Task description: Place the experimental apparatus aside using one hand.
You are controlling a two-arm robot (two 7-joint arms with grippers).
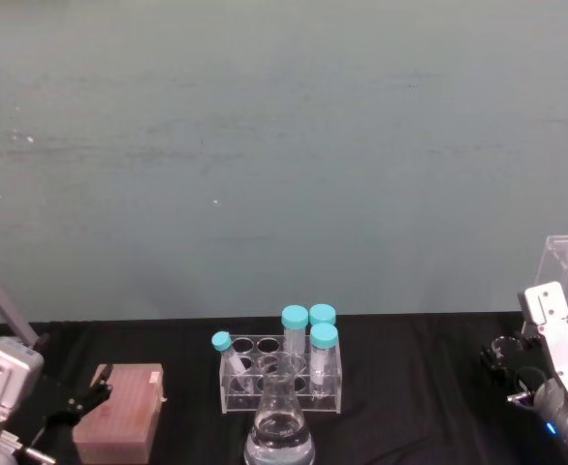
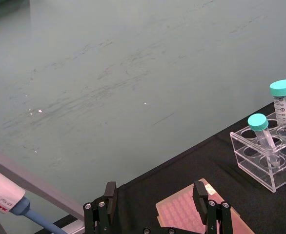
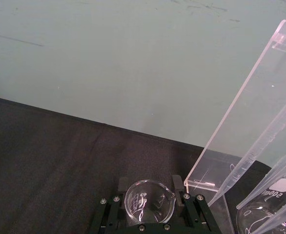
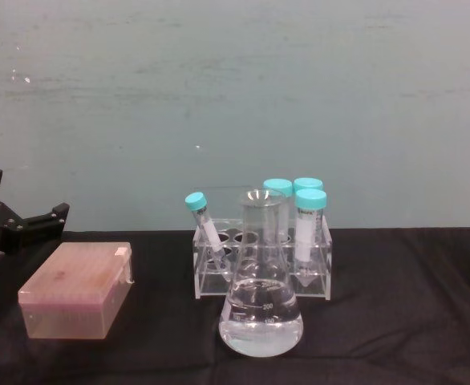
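Observation:
My right gripper (image 3: pixel 149 191) is shut on a small glass beaker (image 3: pixel 149 201), one finger on each side, low over the black cloth. Right beside it stands the tall acrylic rack (image 3: pixel 240 122) of long glass tubes, with a glass vessel marked 500ml (image 3: pixel 269 207) at its foot. In the head view this gripper (image 1: pixel 512 363) is at the far right, in front of the rack (image 1: pixel 567 266). A large conical flask (image 4: pixel 261 309) holding clear liquid stands at the table's front centre. My left gripper (image 2: pixel 154 195) hangs open at the far left above a pink tip box (image 2: pixel 192 214).
Behind the flask stands a low clear rack (image 4: pixel 261 269) with several teal-capped tubes. The pink tip box (image 4: pixel 79 289) lies front left. A pipette (image 2: pixel 6 202) leans at the far left. Bare black cloth (image 3: pixel 60 161) lies between the centre rack and the right gripper.

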